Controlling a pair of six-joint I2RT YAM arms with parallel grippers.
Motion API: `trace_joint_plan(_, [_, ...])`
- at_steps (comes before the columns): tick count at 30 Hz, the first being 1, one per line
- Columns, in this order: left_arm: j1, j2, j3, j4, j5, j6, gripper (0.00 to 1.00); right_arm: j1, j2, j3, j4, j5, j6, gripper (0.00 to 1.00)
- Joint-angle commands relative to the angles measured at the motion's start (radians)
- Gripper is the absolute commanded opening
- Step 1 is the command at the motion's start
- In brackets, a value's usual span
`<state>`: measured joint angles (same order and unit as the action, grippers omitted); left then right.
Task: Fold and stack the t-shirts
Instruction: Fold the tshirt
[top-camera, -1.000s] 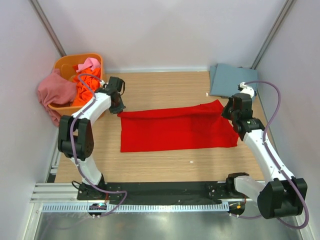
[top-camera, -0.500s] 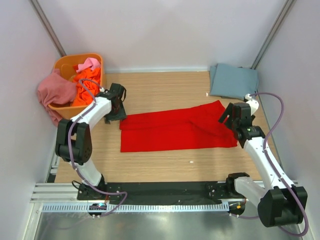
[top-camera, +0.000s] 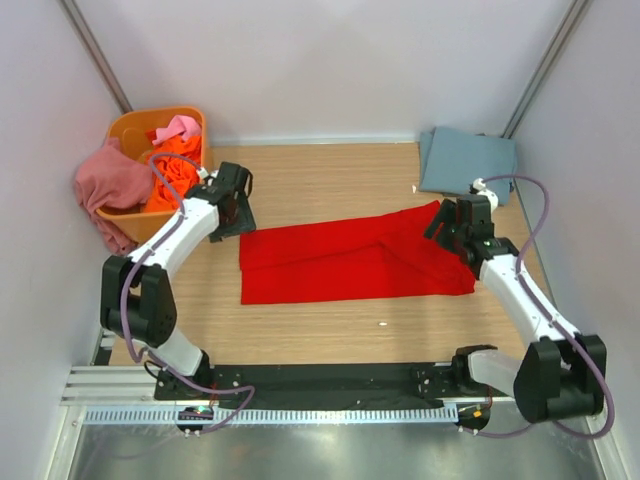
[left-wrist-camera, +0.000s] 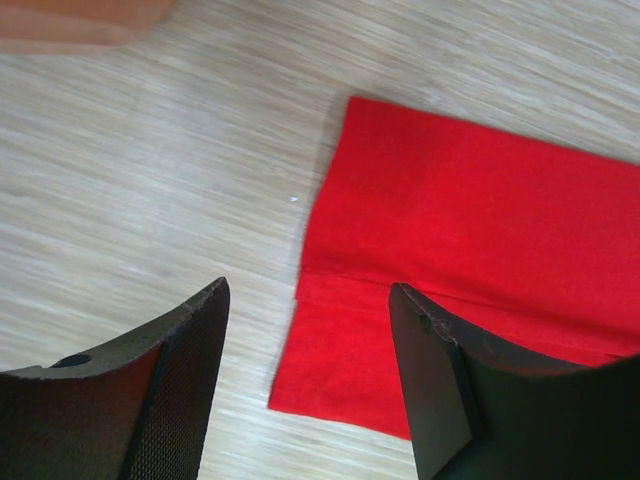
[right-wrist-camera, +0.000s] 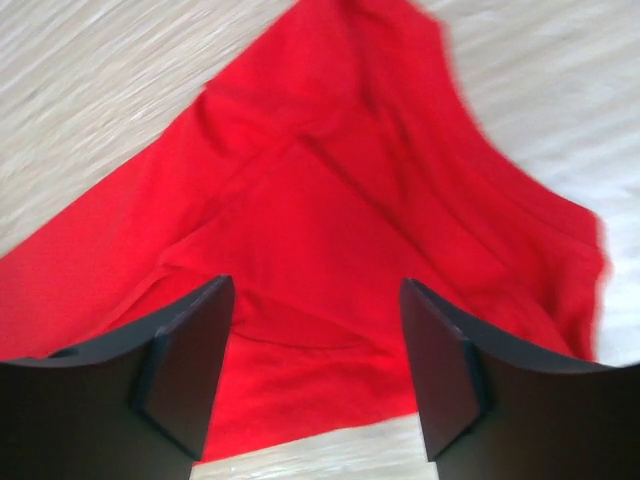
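Observation:
A bright red t-shirt (top-camera: 350, 262) lies flat on the wooden table as a long folded strip. My left gripper (top-camera: 236, 222) hovers open over the shirt's far left corner. In the left wrist view the red shirt (left-wrist-camera: 480, 220) shows one fold line, and the left gripper (left-wrist-camera: 307, 290) holds nothing. My right gripper (top-camera: 441, 222) is open above the shirt's wrinkled right end. The right wrist view has the red shirt (right-wrist-camera: 330, 150) below the empty right gripper (right-wrist-camera: 315, 282). A folded grey-blue t-shirt (top-camera: 465, 160) lies at the back right.
An orange tub (top-camera: 128, 125) stands at the back left. It holds an orange shirt (top-camera: 170, 178) and a pink shirt (top-camera: 180, 127), and a dusty rose shirt (top-camera: 105, 182) hangs over its side. White walls close in on three sides. A black rail (top-camera: 330, 380) runs along the near edge.
Both grippers have opened and let go of the red shirt's far corners. The right gripper has come down over the shirt's right end. The left gripper has barely moved.

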<state>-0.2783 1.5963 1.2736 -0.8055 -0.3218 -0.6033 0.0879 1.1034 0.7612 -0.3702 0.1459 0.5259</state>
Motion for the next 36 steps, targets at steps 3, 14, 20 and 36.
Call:
trace_joint_plan(3, [-0.045, 0.057, 0.015, 0.104, 0.044, -0.053, 0.65, 0.076, 0.172, 0.146, 0.145, -0.183, -0.046, 0.61])
trace_joint_plan(14, [-0.116, 0.104, -0.033, 0.134, 0.082, -0.078, 0.54, 0.096, 0.470, 0.337, 0.042, 0.020, -0.159, 0.54])
trace_joint_plan(20, [-0.131, -0.061, 0.010, -0.029, 0.092, 0.042, 0.57, 0.082, 0.544, 0.389, 0.011, 0.027, -0.178, 0.51])
trace_joint_plan(36, [-0.131, -0.274, -0.174, -0.050, -0.039, 0.171, 0.59, 0.069, 0.655, 0.363, 0.042, 0.041, -0.122, 0.45])
